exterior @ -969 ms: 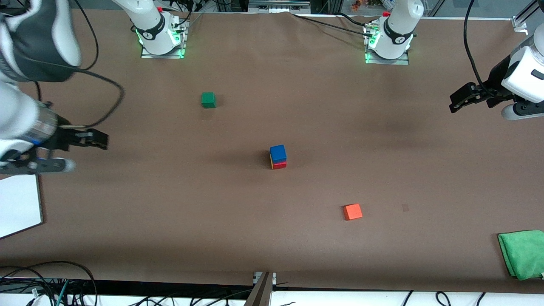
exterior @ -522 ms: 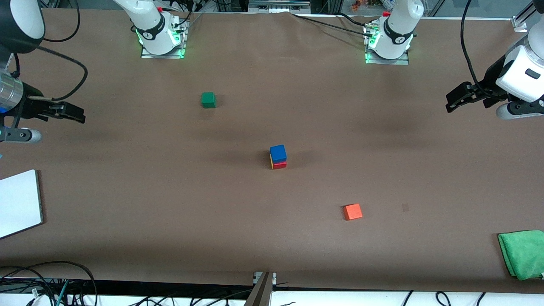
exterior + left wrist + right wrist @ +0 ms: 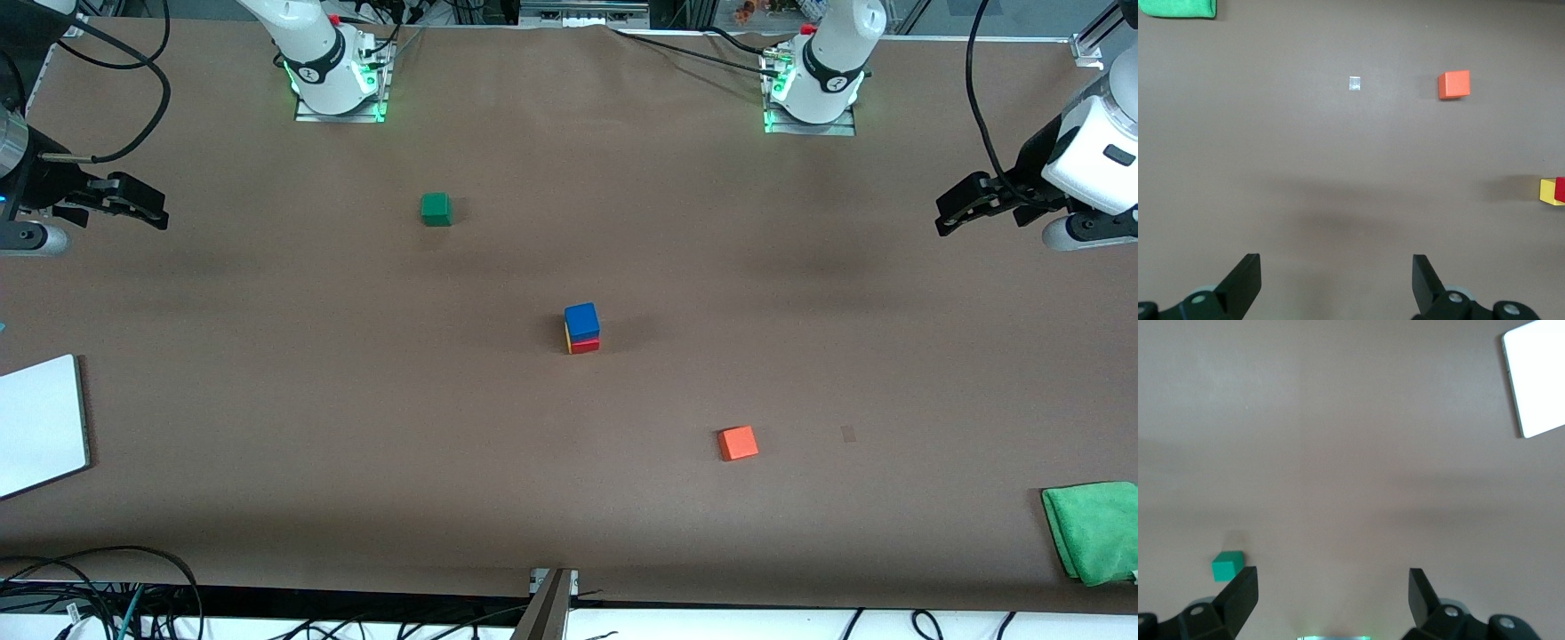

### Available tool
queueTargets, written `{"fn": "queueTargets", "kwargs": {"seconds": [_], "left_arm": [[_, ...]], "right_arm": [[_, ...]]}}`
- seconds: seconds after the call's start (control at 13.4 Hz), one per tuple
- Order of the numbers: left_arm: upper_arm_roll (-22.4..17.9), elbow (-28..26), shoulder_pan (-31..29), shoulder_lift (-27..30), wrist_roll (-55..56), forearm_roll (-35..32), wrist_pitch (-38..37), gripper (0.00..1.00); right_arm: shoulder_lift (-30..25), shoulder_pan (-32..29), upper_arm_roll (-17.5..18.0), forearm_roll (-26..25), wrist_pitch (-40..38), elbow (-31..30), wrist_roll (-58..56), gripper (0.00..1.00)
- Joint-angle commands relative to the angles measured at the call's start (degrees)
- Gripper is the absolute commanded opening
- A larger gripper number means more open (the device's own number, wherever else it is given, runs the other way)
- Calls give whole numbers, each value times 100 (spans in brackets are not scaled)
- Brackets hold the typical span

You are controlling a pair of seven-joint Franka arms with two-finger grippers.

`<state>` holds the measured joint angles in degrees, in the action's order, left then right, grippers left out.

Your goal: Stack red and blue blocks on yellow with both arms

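From the front view I see the stack mid-table: the blue block [image 3: 581, 320] sits on the red block [image 3: 585, 345], with a sliver of the yellow cube [image 3: 567, 338] showing at the stack's edge. A green cube [image 3: 436, 209] lies farther from the camera, toward the right arm's end, and an orange cube [image 3: 738, 443] lies nearer, toward the left arm's end. The right gripper [image 3: 142, 206] hangs over that arm's end of the table and the left gripper [image 3: 956, 209] over the other end, both well apart from the stack and holding nothing. In the left wrist view I see its fingers [image 3: 1245, 283] spread wide over bare table [image 3: 1338, 187], with the orange cube, a green cloth [image 3: 1178, 8] and the yellow and red edges in sight. In the right wrist view the fingers [image 3: 1238, 593] are also spread wide and empty, with the green cube and a white board [image 3: 1538, 377] in sight.
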<state>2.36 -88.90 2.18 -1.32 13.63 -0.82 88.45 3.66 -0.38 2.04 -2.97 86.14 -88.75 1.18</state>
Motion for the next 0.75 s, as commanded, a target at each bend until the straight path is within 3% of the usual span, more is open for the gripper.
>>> {"fn": "queueTargets", "kwargs": {"seconds": [0.0,0.67], "left_arm": [[-8,13,-24,0,-63,29,-12,100],[-34,13,-24,0,-63,29,-12,100]], "right_arm": [[-24,-23,-133,130,-62,-64,-153,100],[47,-41,-265,130,-53,-20,-153,100]]}}
